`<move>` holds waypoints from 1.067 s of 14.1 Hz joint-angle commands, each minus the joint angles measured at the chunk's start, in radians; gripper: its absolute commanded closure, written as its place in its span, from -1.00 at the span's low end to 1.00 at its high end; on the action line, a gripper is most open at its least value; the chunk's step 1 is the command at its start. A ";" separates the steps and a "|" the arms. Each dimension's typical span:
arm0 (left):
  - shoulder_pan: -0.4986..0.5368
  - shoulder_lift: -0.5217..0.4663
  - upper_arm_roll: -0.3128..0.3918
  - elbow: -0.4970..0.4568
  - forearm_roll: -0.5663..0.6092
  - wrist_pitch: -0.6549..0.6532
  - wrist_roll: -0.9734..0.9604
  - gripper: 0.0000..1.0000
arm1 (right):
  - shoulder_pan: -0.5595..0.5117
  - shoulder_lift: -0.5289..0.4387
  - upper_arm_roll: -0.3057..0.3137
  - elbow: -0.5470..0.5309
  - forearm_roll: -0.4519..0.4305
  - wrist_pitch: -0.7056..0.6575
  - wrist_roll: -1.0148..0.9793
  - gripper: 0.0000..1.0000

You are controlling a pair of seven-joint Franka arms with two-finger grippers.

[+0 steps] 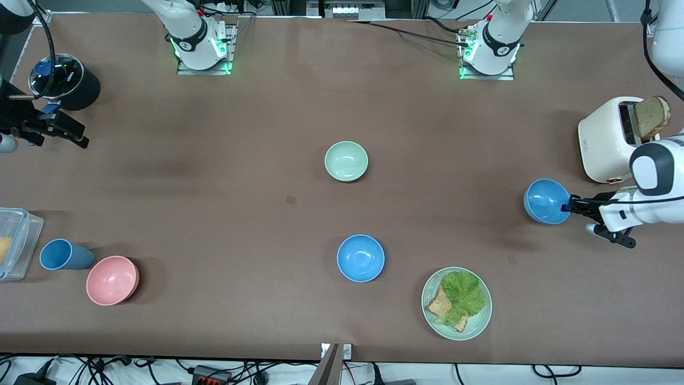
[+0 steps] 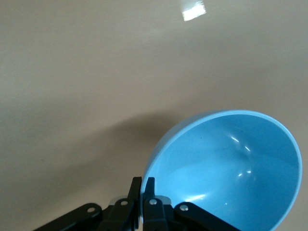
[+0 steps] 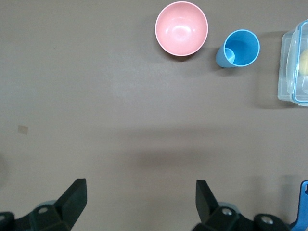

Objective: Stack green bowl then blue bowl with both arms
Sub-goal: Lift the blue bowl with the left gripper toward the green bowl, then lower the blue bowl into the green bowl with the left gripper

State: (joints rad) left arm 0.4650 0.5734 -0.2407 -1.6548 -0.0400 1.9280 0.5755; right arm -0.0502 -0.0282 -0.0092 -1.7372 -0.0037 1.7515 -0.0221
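The green bowl (image 1: 346, 161) sits upright mid-table. One blue bowl (image 1: 360, 258) sits nearer the front camera than it. My left gripper (image 1: 567, 205) is shut on the rim of a second blue bowl (image 1: 546, 201) and holds it tilted over the table beside the toaster. In the left wrist view my left gripper (image 2: 143, 183) pinches the rim of that bowl (image 2: 231, 168). My right gripper (image 1: 80, 135) is open and empty over the table at the right arm's end; in the right wrist view it (image 3: 140, 185) is over bare table.
A white toaster (image 1: 606, 141) with toast stands at the left arm's end. A pale green plate (image 1: 481, 321) holds lettuce and toast. At the right arm's end are a pink bowl (image 1: 112, 279), a blue cup (image 1: 61, 255), a clear container (image 1: 13, 243) and a black pot (image 1: 67, 80).
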 commanded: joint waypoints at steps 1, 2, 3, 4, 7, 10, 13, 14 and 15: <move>0.007 -0.036 -0.064 0.046 -0.020 -0.119 -0.064 0.99 | 0.001 -0.012 0.006 -0.002 0.001 -0.009 -0.009 -1.00; 0.009 -0.061 -0.101 0.049 -0.035 -0.154 -0.115 0.99 | 0.000 -0.013 0.006 -0.004 0.001 -0.010 -0.015 -1.00; 0.007 -0.087 -0.126 0.050 -0.056 -0.181 -0.185 0.99 | -0.005 -0.013 0.006 -0.002 0.001 -0.010 -0.015 -1.00; 0.006 -0.102 -0.158 0.050 -0.061 -0.202 -0.251 0.99 | -0.005 -0.013 0.006 -0.002 -0.001 -0.010 -0.007 -1.00; 0.007 -0.113 -0.296 0.047 -0.063 -0.207 -0.507 0.99 | -0.005 -0.015 0.006 -0.004 -0.001 -0.010 -0.007 -1.00; 0.009 -0.113 -0.411 0.038 -0.064 -0.201 -0.719 0.99 | -0.017 -0.016 0.006 -0.004 -0.001 -0.010 -0.021 -1.00; 0.000 -0.112 -0.506 -0.008 -0.063 -0.114 -0.916 0.99 | -0.029 -0.018 0.008 -0.002 -0.001 -0.010 -0.021 -1.00; 0.000 -0.112 -0.543 -0.040 -0.063 -0.065 -0.975 0.99 | -0.040 -0.018 0.012 -0.004 -0.001 -0.012 -0.022 -1.00; -0.003 -0.112 -0.574 -0.061 -0.061 -0.020 -1.044 0.99 | -0.043 -0.018 0.026 -0.002 -0.001 -0.015 -0.021 -1.00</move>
State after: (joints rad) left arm 0.4524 0.4717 -0.7591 -1.6571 -0.0865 1.8312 -0.3661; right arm -0.0677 -0.0288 -0.0095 -1.7372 -0.0037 1.7503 -0.0229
